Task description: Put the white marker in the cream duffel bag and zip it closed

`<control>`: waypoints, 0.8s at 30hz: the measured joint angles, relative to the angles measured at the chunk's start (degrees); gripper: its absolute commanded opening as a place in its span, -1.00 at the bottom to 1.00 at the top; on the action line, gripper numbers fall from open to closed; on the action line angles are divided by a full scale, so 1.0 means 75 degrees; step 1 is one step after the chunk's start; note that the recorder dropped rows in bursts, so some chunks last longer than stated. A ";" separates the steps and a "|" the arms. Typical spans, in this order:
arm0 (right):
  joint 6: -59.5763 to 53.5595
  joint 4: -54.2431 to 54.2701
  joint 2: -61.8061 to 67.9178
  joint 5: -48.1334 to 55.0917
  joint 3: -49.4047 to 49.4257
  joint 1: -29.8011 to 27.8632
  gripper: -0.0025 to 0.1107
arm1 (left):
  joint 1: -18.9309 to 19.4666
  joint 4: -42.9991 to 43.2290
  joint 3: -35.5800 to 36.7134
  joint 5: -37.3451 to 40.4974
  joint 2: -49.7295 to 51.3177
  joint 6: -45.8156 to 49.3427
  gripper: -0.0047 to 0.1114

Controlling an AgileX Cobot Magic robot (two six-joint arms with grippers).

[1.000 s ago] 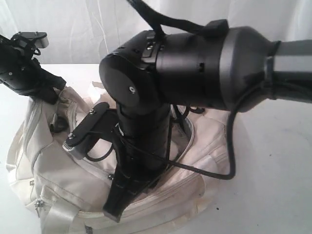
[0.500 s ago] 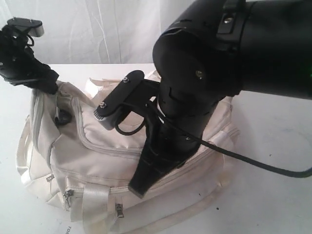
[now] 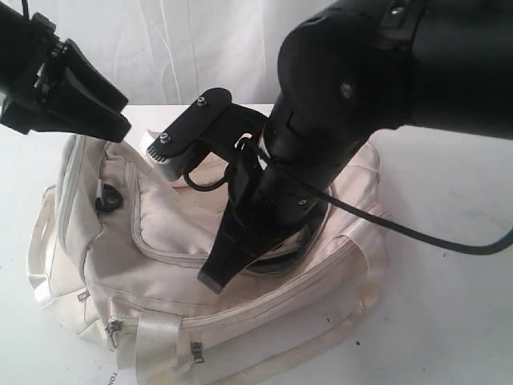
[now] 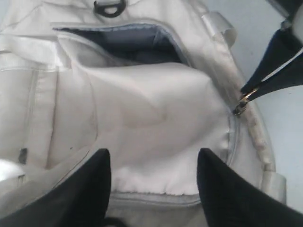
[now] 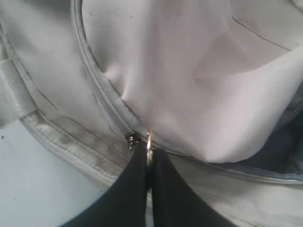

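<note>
The cream duffel bag [image 3: 176, 233] lies on the white table with its main zip partly undone, and grey lining shows in the gap [image 4: 128, 45]. My right gripper [image 3: 212, 281] [image 5: 149, 158] is shut on the metal zipper pull [image 5: 148, 138], next to the slider [image 5: 132, 140] on the bag's front rim. The left wrist view shows the same pull [image 4: 241, 106] pinched in the right gripper's fingertips [image 4: 272, 78]. My left gripper [image 3: 120, 120] [image 4: 154, 161] hangs open over the bag's left end, with only fabric below it. The white marker is hidden.
A black strap ring [image 3: 104, 199] sits on the bag's left end, and a webbing handle [image 3: 156, 333] hangs over its near side. The right arm's black cable [image 3: 417, 237] loops over the bag's right end. A white curtain [image 3: 192, 48] closes off the back.
The right gripper has drawn the zipper pull further along the bag, away from the near edge. The left gripper has come off the bag's left end and risen, open.
</note>
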 measured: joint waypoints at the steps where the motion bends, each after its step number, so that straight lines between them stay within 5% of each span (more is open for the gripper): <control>1: -0.0226 0.0199 0.0000 0.0002 0.0000 -0.0117 -0.96 | -0.0126 -0.0186 0.0145 -0.0037 -0.0020 0.0001 0.08; 4: -0.0691 0.0540 0.0000 0.0105 0.0000 -0.0428 -0.96 | -0.0991 -0.0487 0.0987 -0.0751 -0.0020 0.0282 0.08; 10: -0.1182 0.0495 0.0000 0.0413 0.0042 -0.0576 -0.96 | -0.2983 0.1059 0.2006 -0.1755 -0.0165 0.1583 0.08; 13: -0.1453 0.0163 0.0072 0.0830 0.0171 -0.0647 -0.96 | -0.3723 0.2310 0.2482 -0.2816 -0.0311 0.1203 0.08; 21: -0.1471 0.0147 0.0115 0.0789 0.0208 -0.0684 -0.96 | -0.3837 0.2540 0.2736 -0.3500 -0.0236 0.0887 0.07; 24: -0.1421 0.0195 0.0115 0.0571 0.0273 -0.0763 -0.96 | -0.3854 0.2540 0.2736 -0.3723 -0.0190 0.0646 -0.10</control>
